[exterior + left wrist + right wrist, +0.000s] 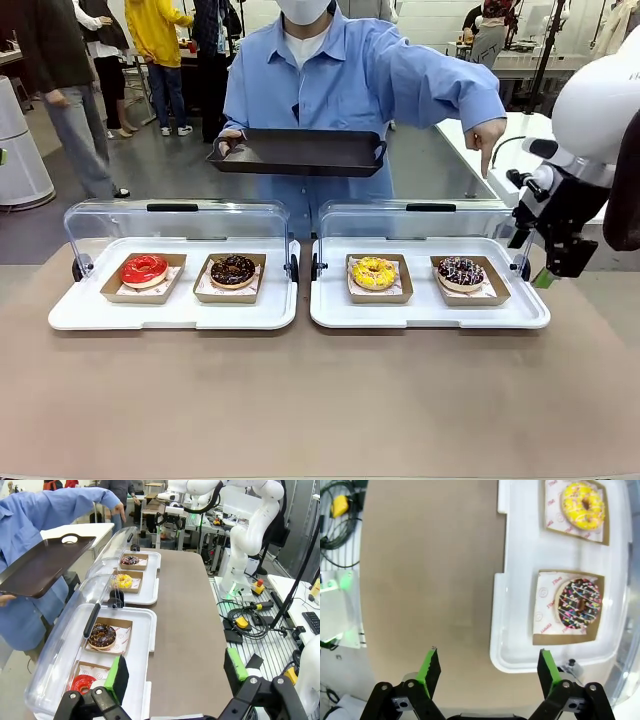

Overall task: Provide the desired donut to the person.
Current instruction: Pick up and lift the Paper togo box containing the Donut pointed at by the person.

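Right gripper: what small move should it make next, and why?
Probably shift the right gripper sideways until it is over the sprinkled chocolate donut. The person's hand points down at that donut, at the right end of the row. The open jaws straddle the edge of the white tray, beside the donut and not yet above it.

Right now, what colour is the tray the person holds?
Dark brown, nearly black; tray shows best in front view.

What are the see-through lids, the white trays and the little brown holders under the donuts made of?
Lids: probably clear hard plastic. They are glossy, and the floor shows through them.
Trays: likely smooth white plastic, with a slight sheen and rounded, moulded rims.
Holders: they look like matt brown cardboard with folded-up edges, lined with what seems to be printed white paper.
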Controlling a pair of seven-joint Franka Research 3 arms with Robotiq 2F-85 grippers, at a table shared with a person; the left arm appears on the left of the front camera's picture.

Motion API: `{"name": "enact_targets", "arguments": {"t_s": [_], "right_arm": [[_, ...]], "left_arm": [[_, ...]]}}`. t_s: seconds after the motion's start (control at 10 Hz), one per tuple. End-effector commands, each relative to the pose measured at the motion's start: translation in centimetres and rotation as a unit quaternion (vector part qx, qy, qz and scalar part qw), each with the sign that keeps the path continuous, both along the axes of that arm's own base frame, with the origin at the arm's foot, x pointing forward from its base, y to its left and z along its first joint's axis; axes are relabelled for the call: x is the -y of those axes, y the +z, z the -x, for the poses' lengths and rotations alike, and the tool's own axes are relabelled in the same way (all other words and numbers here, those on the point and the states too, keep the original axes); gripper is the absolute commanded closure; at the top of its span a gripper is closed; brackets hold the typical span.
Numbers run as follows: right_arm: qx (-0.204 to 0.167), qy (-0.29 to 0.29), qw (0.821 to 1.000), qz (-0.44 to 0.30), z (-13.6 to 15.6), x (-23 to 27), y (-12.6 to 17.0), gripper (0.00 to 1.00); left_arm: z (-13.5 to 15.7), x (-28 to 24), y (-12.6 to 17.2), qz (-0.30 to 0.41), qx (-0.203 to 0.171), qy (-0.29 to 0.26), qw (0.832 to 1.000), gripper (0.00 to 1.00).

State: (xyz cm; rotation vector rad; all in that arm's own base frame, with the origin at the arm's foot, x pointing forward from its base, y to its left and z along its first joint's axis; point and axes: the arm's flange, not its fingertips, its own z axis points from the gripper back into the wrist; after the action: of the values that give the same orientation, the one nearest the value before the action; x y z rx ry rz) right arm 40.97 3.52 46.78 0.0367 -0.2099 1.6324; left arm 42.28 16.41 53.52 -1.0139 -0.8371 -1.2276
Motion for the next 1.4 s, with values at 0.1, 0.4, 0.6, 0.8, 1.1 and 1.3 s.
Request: {"name": "enact_targets", "arguments": {"t_s": [0.1, 0.4, 0.6, 0.8, 1.1, 1.3], "right_arm": [[0.000, 0.000, 1.000, 0.000, 0.0, 0.0, 0.0, 0.00], [0.000, 0.000, 1.000, 0.000, 0.0, 0.0, 0.0, 0.00], [0.000, 0.000, 1.000, 0.000, 0.0, 0.0, 0.0, 0.00], [0.000, 0.002, 1.000, -0.006, 0.0, 0.0, -0.1, 0.00], [-0.018, -0.033, 0.998, 0.050, -1.1, -2.8, -2.4, 0.00], [-0.026, -0.046, 0.996, 0.068, -2.4, -3.9, -4.1, 0.00]], "left_arm": [[0.2, -0.1, 0.1, 0.002, 0.000, -0.002, 1.000, 0.00], [0.2, -0.1, 0.1, 0.002, 0.000, -0.002, 1.000, 0.00], [0.2, -0.1, 0.1, 0.002, 0.000, -0.002, 1.000, 0.00], [0.2, -0.1, 0.1, 0.002, 0.000, -0.002, 1.000, 0.00], [0.2, -0.1, 0.1, 0.002, 0.000, -0.002, 1.000, 0.00], [0.2, -0.1, 0.1, 0.002, 0.000, -0.002, 1.000, 0.00]]}}
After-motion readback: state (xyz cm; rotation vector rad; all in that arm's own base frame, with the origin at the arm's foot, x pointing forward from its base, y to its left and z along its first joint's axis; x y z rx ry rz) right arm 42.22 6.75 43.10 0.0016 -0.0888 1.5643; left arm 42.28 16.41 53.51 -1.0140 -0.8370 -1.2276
